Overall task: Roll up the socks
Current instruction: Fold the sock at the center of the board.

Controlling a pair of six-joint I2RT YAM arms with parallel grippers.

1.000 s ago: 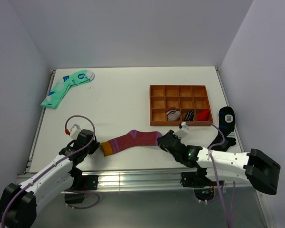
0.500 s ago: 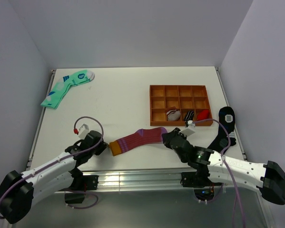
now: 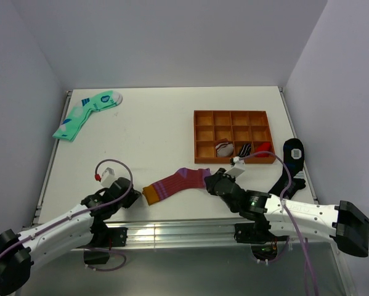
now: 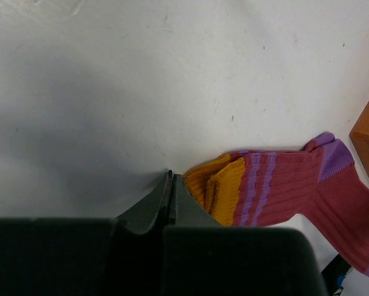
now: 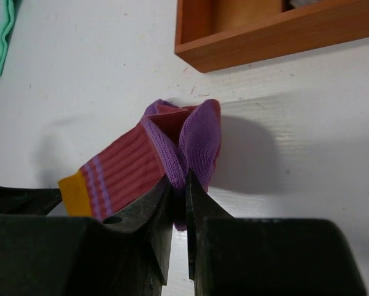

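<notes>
The socks (image 3: 175, 182) lie flat near the table's front edge, maroon with purple stripes, orange cuff to the left, purple toe to the right. My right gripper (image 3: 210, 182) is shut on the purple toe (image 5: 199, 145), which is bunched and raised off the table between the fingertips (image 5: 185, 176). My left gripper (image 3: 135, 197) is shut with nothing between its jaws. Its tips (image 4: 170, 176) rest on the table just left of the orange cuff (image 4: 224, 188), touching or nearly touching its edge.
A wooden compartment tray (image 3: 196, 135) stands just behind the right gripper, with rolled socks (image 3: 224, 148) in its front row. Mint-green socks (image 3: 85, 114) lie at the back left. A black sock (image 3: 292, 154) lies right of the tray.
The left gripper has slid right up to the orange cuff. The right gripper has tightened on the toe and lifted it, and the socks have shifted slightly right.
</notes>
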